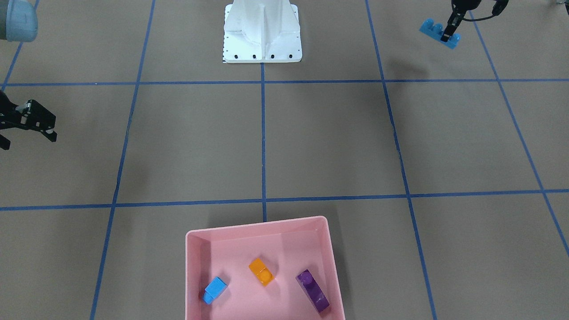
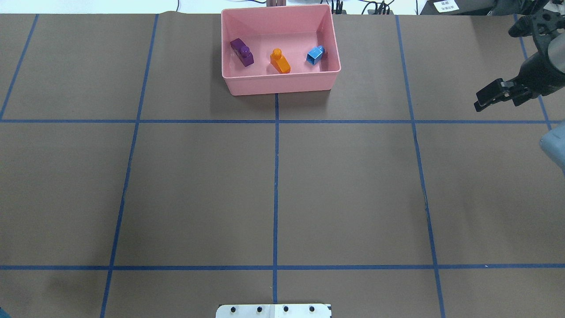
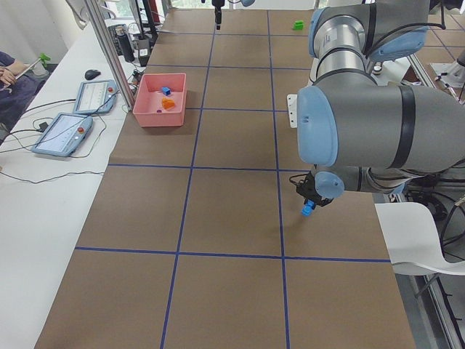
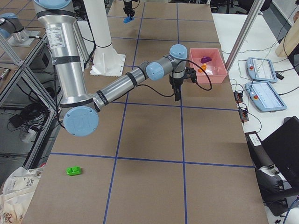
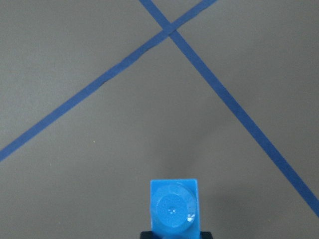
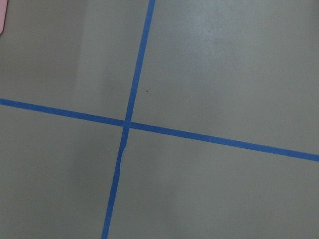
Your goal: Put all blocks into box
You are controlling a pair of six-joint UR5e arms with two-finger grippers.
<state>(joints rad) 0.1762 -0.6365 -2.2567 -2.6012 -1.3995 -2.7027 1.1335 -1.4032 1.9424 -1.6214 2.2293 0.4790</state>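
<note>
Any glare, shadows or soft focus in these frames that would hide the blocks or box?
Front-facing: even light; the long blue brick in the left gripper throws a soft shadow on the table. Overhead: mild sheen inside the pink box, background beyond the table blown white. Left wrist: the brick looks slightly soft at the bottom edge. Right wrist: pale sheen at upper right.

Your wrist view's bottom edge cuts off the long blue brick (image 5: 174, 209) held in the left tool (image 1: 446, 37). Well apart from that tool, the green brick (image 4: 74, 171) shows too small to count studs.
</note>
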